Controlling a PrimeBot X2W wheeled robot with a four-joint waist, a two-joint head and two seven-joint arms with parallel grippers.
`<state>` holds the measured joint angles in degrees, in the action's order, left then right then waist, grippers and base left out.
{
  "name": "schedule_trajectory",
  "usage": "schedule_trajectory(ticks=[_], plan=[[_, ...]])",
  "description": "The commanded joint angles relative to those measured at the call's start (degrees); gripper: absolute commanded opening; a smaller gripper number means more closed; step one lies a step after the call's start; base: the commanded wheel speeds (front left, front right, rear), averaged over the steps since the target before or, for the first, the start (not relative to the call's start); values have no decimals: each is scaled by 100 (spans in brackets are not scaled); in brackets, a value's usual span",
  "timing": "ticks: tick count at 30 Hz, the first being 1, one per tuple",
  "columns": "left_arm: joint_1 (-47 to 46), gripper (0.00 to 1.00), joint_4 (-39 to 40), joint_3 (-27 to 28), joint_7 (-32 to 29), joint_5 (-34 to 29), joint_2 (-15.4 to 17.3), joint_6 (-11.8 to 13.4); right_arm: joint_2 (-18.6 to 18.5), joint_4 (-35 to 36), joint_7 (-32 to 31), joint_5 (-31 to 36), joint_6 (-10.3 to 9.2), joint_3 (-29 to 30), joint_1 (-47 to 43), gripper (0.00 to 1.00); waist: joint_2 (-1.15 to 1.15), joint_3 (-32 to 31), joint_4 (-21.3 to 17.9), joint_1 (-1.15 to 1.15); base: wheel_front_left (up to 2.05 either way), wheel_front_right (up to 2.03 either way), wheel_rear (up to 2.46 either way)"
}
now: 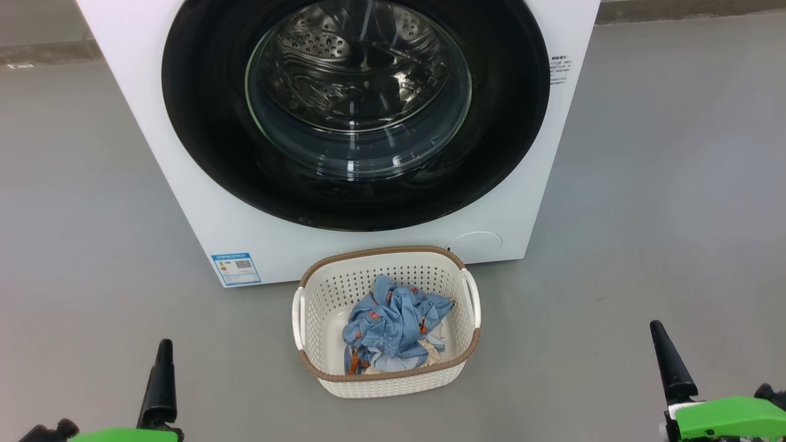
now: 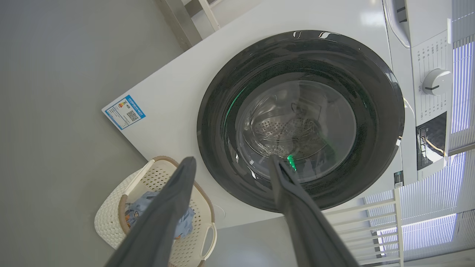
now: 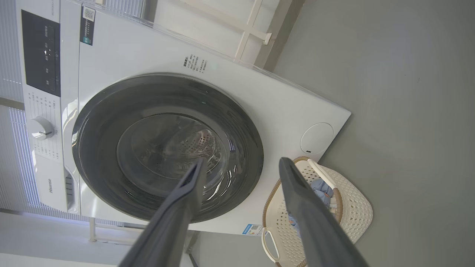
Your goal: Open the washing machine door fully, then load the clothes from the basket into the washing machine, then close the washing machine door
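The washing machine (image 1: 184, 209) stands ahead on the floor, and the washing machine door (image 1: 202, 123) lies shut flat against its front, the steel drum visible through the glass. In front of it sits the basket (image 1: 387, 383), holding the clothes (image 1: 393, 325), a light blue heap with orange prints over some cream cloth. One dark finger (image 1: 161, 380) of my left gripper rises at the lower left, and one finger (image 1: 672, 362) of my right gripper at the lower right, both well back from the basket. In the wrist views the left gripper (image 2: 232, 159) and the right gripper (image 3: 243, 160) are open and hold nothing.
Grey floor (image 1: 675, 215) spreads on both sides of the machine and around the basket. A control panel with a white knob (image 2: 436, 81) sits above the door. A white rail frame (image 2: 371, 222) stands beside the machine. A blue sticker (image 1: 236, 268) marks its lower left corner.
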<state>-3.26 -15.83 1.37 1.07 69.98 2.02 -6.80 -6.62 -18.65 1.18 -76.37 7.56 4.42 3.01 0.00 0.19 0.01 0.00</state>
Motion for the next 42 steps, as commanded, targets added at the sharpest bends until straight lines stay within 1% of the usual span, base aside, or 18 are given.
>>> schedule_trajectory(ticks=[1,18,27,42], plan=[[-228,100,212,61,61,-212,94,-26,-105,128,55,184,-3,-45,298,100,0,-2,1,0,0,0,0],[-231,100,263,-13,347,-2202,87,12,-214,207,340,2192,-4,-117,324,100,0,-26,2,0,0,0,0],[-266,100,258,-109,498,-2973,117,16,-297,208,491,3059,-4,-205,367,100,0,-15,12,0,0,0,0],[-293,100,134,-230,734,-3967,153,8,-403,192,725,4083,-5,-321,409,100,0,-32,17,0,0,0,0]])
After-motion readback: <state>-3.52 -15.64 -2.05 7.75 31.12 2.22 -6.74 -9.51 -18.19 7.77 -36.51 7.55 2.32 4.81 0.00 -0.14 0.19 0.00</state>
